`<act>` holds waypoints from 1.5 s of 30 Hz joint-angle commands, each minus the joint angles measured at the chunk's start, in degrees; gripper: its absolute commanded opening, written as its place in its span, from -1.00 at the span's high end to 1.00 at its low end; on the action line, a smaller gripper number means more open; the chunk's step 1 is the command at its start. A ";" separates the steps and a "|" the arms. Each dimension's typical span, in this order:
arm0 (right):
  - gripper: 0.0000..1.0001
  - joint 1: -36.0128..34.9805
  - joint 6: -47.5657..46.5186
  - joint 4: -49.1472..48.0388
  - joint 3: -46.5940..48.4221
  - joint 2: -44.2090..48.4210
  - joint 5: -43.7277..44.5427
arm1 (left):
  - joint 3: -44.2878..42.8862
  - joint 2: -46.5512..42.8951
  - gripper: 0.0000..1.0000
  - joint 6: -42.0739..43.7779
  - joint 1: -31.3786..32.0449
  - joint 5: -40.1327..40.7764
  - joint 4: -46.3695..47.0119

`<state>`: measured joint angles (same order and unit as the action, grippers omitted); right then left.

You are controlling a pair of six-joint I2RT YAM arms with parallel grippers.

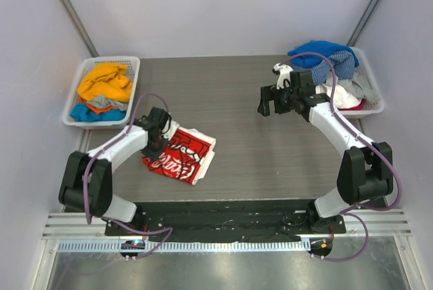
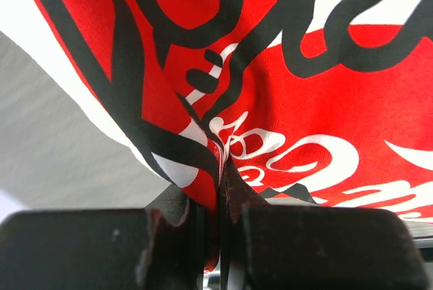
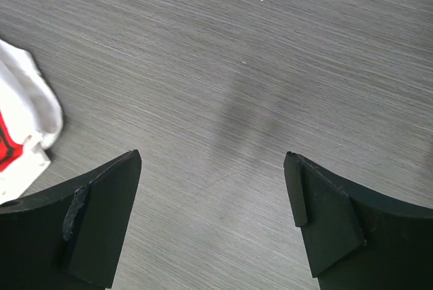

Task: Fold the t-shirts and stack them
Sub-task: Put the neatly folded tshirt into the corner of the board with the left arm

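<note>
Red-logo white t-shirt (image 1: pixel 181 155), folded near front-left corner of table (image 1: pixel 257 161), is pinched by closed left gripper (image 2: pixel 218 199); right gripper (image 3: pixel 211 168) is held wide open, empty. Folds could be dragged apart if withdrawn w/o release.

We record one grey table (image 1: pixel 250 161), arms at its near edge.
- Front left: one folded white shirt (image 1: pixel 189 158), red logo uppermost, lying rumpled. The left gripper (image 1: pixel 157 142) is down on its left edge.
- Far left: one white basket (image 1: pixel 73 115) holding an orange shirt (image 1: pixel 105 82) on top and a light blue shirt (image 1: pixel 84 112) below.
- Far right: a second basket (image 1: pixel 376 104) heaped with a blue shirt (image 1: pixel 316 50), a blue-checked shirt (image 1: pixel 344 65) and a white shirt (image 1: pixel 346 95).
- The right gripper (image 1: pixel 270 103) hangs beside that heap over bare table, jaws apart.
</note>
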<state>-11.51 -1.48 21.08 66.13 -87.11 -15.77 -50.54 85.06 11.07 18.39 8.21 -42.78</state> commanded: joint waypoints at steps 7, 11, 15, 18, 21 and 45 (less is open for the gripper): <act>-0.91 0.08 -0.11 -0.95 -0.47 2.03 -2.25 | 9.58 -16.15 1.00 6.06 -7.13 12.09 1.56; -0.91 0.08 -0.11 -1.04 -0.74 2.56 -2.42 | 11.17 -16.59 1.00 8.78 -12.40 12.88 2.96; -0.91 0.08 -0.72 -0.95 -1.35 3.52 -2.07 | 13.45 -18.08 1.00 11.68 -15.75 13.68 4.11; -0.91 0.17 -1.07 -0.87 -1.79 3.70 -1.98 | 14.42 -20.36 1.00 14.66 -18.13 14.90 5.25; -0.91 0.17 -0.99 -1.04 -2.06 3.61 -2.42 | 14.25 -21.95 1.00 18.01 -24.79 12.99 6.31; -0.91 0.17 -1.16 -1.22 -2.41 2.65 -2.86 | 2.82 -1.74 1.00 29.35 -55.65 -1.09 15.01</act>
<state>-11.51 -1.87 21.37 63.83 -86.21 -17.98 -45.45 82.30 37.50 -34.41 7.51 -31.70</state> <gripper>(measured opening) 0.956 0.082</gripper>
